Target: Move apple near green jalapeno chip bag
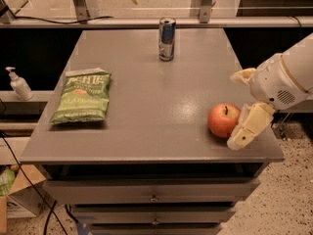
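The red-orange apple [223, 120] sits on the grey table [146, 106] near its front right corner. The green jalapeno chip bag [82, 97] lies flat on the left side of the table, far from the apple. My gripper [239, 106] comes in from the right on a white arm and is open at the apple's right side. Its lower finger [248, 126] is right beside the apple, and its upper finger [243, 75] is above and behind it. Nothing is held.
A blue-and-silver drink can [167, 38] stands upright at the back middle of the table. A soap dispenser bottle [18, 83] stands on a shelf to the left. Drawers [154, 195] are below the tabletop. A cardboard box [14, 190] sits on the floor at left.
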`<state>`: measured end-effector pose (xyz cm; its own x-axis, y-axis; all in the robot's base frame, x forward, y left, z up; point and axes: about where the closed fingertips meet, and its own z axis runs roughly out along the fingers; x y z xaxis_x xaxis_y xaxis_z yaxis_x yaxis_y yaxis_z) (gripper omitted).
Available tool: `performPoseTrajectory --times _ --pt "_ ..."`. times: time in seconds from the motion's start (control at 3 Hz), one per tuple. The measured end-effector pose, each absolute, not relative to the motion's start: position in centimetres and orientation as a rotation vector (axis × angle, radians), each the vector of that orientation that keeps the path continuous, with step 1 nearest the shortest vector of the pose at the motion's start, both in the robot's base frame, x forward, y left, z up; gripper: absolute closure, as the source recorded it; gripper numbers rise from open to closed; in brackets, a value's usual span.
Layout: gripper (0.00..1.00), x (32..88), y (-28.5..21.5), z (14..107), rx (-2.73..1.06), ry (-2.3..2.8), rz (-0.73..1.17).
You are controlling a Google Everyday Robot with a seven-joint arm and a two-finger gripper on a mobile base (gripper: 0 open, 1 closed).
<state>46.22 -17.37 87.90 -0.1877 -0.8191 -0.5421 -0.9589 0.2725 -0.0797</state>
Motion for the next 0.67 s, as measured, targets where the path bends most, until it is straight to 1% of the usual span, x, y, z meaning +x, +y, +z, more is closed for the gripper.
performPoseTrajectory --times 0.33,0.67 --pt "0.17 46.57 -17.66 85.57 -1.578 2.091 0.450" --pt "0.49 46.91 -17.15 84.71 -1.579 2.077 0.500"
